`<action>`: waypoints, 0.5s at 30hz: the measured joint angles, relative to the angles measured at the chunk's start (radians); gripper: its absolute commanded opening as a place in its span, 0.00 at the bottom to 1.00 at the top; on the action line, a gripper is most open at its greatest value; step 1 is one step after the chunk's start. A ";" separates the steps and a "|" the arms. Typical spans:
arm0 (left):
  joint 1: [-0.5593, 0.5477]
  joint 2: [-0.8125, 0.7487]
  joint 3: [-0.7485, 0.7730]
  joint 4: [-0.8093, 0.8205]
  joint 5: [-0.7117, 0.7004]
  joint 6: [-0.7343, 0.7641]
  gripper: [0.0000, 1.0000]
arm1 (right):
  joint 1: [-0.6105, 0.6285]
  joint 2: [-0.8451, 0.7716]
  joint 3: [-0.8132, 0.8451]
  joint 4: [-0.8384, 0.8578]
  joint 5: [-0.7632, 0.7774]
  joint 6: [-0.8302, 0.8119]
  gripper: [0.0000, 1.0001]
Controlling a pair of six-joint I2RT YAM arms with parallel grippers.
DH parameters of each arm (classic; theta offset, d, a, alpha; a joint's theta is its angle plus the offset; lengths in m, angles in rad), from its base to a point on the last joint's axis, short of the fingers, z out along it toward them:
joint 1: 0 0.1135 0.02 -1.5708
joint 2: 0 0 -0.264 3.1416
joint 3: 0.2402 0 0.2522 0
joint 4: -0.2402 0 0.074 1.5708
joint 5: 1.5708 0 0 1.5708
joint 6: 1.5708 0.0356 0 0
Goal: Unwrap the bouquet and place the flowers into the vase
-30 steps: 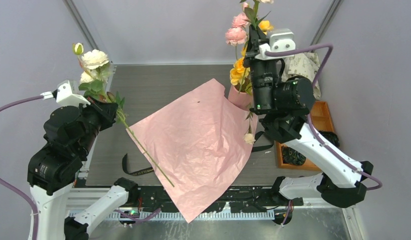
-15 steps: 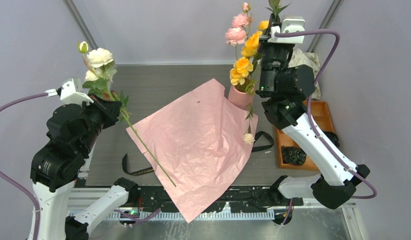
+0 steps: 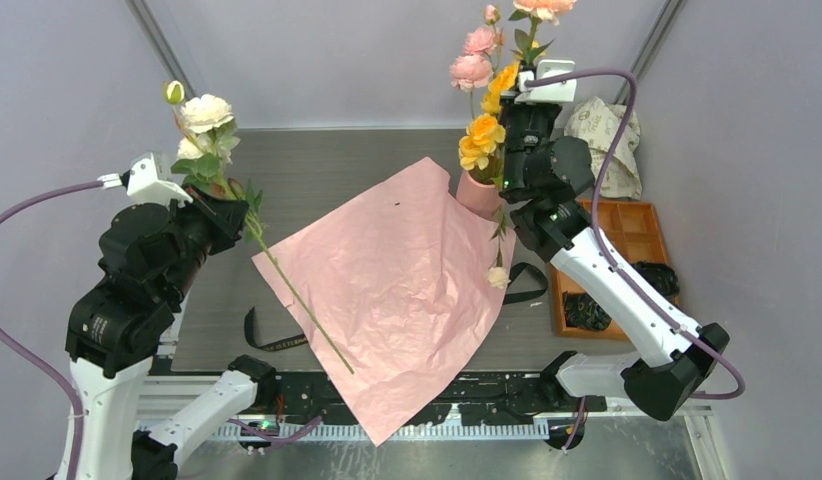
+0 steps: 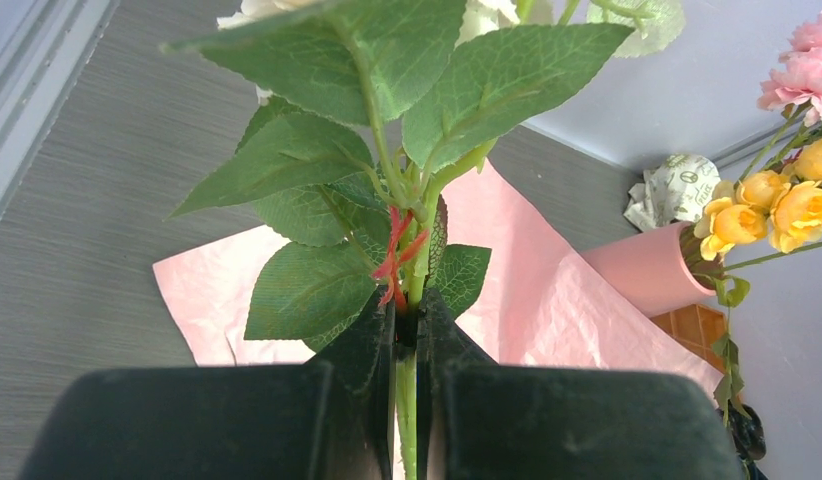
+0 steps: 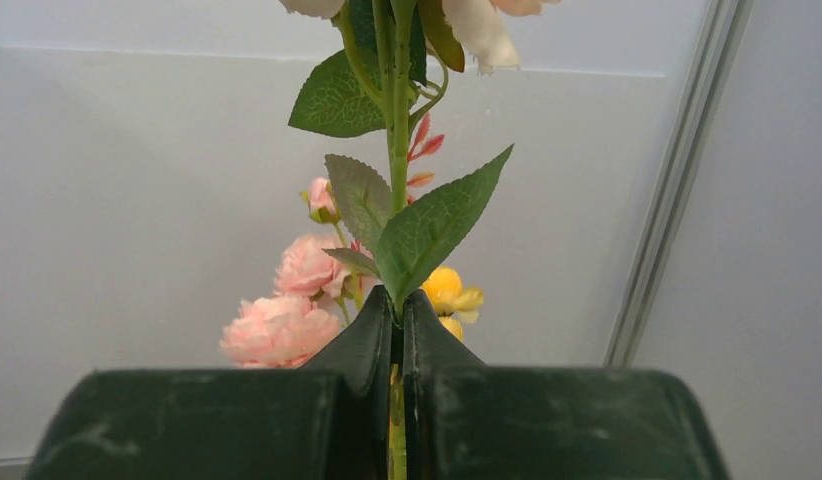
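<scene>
Left jaws clamped on cream-flower stem (image 4: 406, 390), right jaws clamped on peach-flower stem (image 5: 395, 120)

- Top external: from above and behind the arm bases (image 3: 249, 378), looking down and forward across the grey table (image 3: 327, 170) to the back wall (image 3: 367, 60); widest of the three.
- Left wrist: pressed close behind the left gripper (image 4: 405, 305) and its white-flowered stem (image 4: 415, 240), facing over the pink paper (image 4: 547, 290) toward the vase (image 4: 642, 270).
- Right wrist: equally tight on the right gripper (image 5: 398, 300) and peach-flowered stem (image 5: 392, 150), apparently tilted up at a pale panel (image 5: 137, 180).
- Shared: paper and vase in overhead and left wrist; pink and yellow blooms (image 5: 282, 335) in all three.
</scene>
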 measured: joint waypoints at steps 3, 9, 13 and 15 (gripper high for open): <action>0.000 0.010 0.000 0.018 0.014 0.000 0.00 | -0.007 -0.006 -0.057 0.001 0.010 0.027 0.01; 0.000 0.070 0.010 0.067 0.064 0.000 0.00 | -0.011 -0.013 -0.128 0.004 0.050 0.086 0.01; 0.000 0.119 0.032 0.097 0.102 0.001 0.00 | -0.011 -0.049 -0.207 0.000 0.077 0.136 0.01; 0.000 0.149 0.048 0.116 0.124 0.001 0.00 | -0.011 -0.068 -0.237 -0.017 0.086 0.160 0.01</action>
